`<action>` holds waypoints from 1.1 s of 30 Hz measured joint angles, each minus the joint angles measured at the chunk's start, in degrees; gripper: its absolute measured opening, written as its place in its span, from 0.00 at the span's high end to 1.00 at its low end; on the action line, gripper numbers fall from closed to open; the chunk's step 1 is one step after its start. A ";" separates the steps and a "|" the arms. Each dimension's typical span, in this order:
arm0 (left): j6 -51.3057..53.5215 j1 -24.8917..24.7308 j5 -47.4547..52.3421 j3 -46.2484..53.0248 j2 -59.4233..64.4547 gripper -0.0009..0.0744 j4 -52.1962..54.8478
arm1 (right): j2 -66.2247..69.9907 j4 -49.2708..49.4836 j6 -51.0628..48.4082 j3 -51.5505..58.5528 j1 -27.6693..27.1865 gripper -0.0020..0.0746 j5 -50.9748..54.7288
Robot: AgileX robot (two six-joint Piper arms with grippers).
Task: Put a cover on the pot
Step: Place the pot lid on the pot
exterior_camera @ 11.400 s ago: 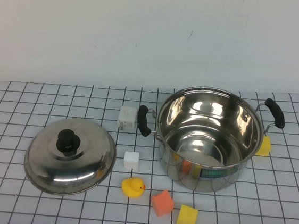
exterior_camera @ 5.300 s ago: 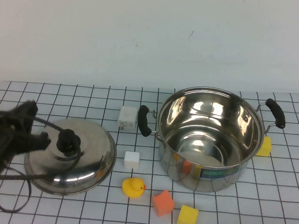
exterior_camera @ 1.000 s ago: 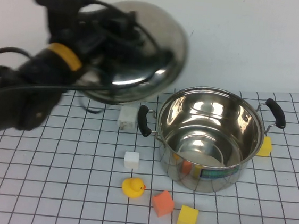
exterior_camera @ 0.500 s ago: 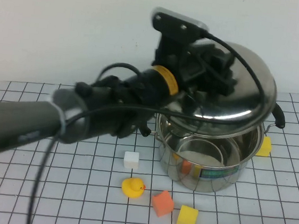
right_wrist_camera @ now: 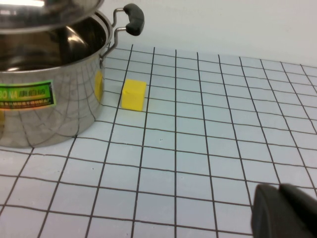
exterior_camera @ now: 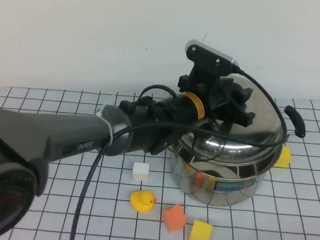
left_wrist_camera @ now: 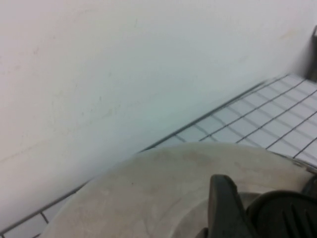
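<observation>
Left arm is stretched from my near-left side across the table toward the far right, forearm almost level, yellow ring at the wrist, cable looping alongside it. Left gripper [exterior_camera: 234,108] sits at the end of that reach, fingers [left_wrist_camera: 225,208] clamped on the black knob [left_wrist_camera: 285,215] of the lid [exterior_camera: 262,128] (I only name these to give the grip). Wrist camera bracket sticks up above the wrist. Right arm is outside the high view; only a dark corner of the right gripper [right_wrist_camera: 287,213] shows low over the table.
</observation>
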 joint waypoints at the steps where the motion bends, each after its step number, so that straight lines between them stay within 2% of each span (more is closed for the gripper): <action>1: 0.31 0.00 0.45 -0.43 0.45 0.57 0.00 | 0.00 0.00 0.00 0.00 0.00 0.96 0.00; 18: 1.23 0.00 0.31 -1.04 4.52 0.57 0.39 | 0.00 0.00 0.00 0.00 0.00 0.96 0.00; 33: 1.43 0.00 -5.52 -1.07 6.87 0.57 0.49 | 0.00 0.00 0.00 0.00 0.00 0.96 0.00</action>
